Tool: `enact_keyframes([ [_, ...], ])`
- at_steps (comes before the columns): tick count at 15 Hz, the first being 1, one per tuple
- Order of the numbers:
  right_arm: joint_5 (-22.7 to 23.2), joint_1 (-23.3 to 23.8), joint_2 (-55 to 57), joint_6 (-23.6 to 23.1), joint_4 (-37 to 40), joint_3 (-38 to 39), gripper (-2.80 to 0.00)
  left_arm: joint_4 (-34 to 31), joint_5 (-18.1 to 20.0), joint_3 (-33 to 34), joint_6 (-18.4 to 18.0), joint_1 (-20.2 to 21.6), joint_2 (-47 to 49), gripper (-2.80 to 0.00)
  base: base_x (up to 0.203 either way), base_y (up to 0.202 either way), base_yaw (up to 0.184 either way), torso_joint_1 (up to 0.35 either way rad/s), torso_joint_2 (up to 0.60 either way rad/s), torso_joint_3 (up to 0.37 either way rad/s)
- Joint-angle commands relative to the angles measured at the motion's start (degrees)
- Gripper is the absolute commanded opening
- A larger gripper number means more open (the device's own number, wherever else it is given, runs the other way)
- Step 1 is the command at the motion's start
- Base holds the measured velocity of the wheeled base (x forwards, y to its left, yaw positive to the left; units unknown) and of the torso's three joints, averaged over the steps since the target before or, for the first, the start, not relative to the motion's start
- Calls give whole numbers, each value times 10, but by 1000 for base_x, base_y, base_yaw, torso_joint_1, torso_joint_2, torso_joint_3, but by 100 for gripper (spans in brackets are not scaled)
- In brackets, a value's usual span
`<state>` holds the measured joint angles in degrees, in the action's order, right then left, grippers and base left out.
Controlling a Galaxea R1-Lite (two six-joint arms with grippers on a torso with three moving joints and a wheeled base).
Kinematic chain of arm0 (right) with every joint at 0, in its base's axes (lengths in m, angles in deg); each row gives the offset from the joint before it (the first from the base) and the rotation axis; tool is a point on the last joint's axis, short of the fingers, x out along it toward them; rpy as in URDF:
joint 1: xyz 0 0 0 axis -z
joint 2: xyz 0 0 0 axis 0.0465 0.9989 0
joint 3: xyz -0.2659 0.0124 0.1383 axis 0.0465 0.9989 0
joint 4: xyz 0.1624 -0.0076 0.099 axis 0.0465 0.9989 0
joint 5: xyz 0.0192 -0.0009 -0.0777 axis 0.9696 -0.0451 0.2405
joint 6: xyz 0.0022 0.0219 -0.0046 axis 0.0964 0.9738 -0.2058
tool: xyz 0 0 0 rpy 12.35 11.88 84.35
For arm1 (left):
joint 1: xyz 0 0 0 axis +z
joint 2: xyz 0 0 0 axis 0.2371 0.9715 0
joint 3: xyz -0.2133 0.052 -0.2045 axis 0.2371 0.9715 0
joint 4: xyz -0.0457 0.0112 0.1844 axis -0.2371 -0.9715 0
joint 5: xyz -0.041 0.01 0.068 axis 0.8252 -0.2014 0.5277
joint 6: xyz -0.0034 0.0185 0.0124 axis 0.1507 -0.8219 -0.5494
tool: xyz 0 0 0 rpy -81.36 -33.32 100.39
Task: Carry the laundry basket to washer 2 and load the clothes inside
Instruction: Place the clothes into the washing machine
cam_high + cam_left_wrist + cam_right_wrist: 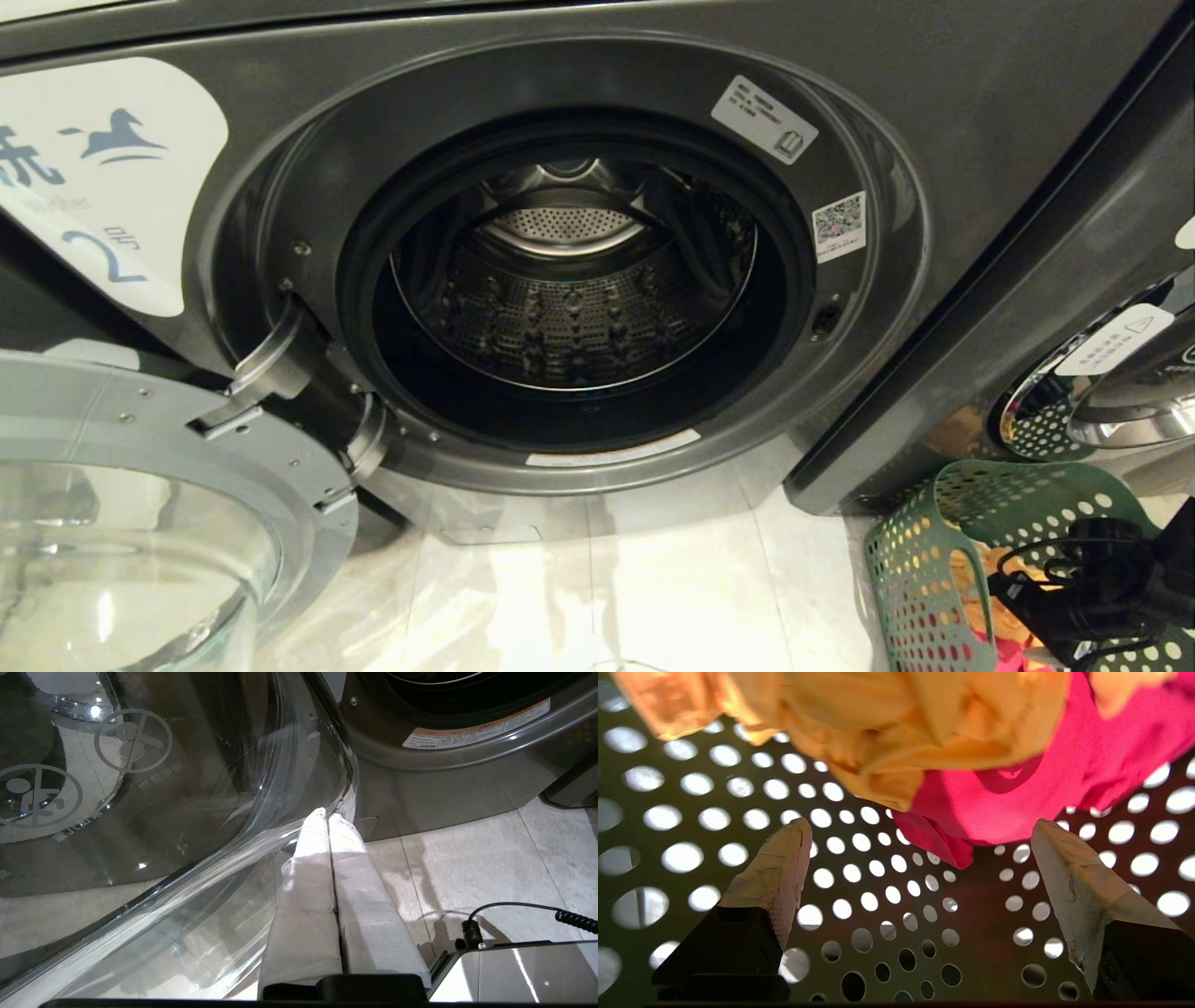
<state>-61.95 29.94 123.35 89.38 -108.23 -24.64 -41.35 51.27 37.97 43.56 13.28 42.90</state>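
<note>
The floor is pale glossy tile with thin grout lines. Washer 2 stands on it at 12 o'clock in the head view, its base meeting the tile. The laundry basket stands at about 4 o'clock, beside the washer's lower corner. The neighbouring grey washer stands at 3 o'clock.

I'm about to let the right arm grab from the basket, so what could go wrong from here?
1. The open right end effector sits inside the green perforated plastic basket with its fingers apart, clear of the cloth; closing may snag both the yellow-orange garment and the bright pink-red garment, or miss.
2. The basket stands right of the dark grey washer's open drum, so dangling cloth could drop on the tiled floor.
</note>
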Motion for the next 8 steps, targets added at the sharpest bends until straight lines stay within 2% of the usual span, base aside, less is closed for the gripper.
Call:
enact_keyframes([
  [1, 0, 0, 19, 18, -1, -2, 0, 0, 0, 0, 0, 1, 1, -280, 0, 0, 0, 0, 0, 0],
  [5, 2, -12, 47, 61, -1, -39, 0, 0, 0, 0, -1, 0, 1, -280, 0, 0, 0, 0, 0, 0],
  [8, -2, -28, 84, 69, -2, -79, 0, 0, 0, 0, 0, 0, 1, -280, 0, 0, 0, 0, 0, 0],
])
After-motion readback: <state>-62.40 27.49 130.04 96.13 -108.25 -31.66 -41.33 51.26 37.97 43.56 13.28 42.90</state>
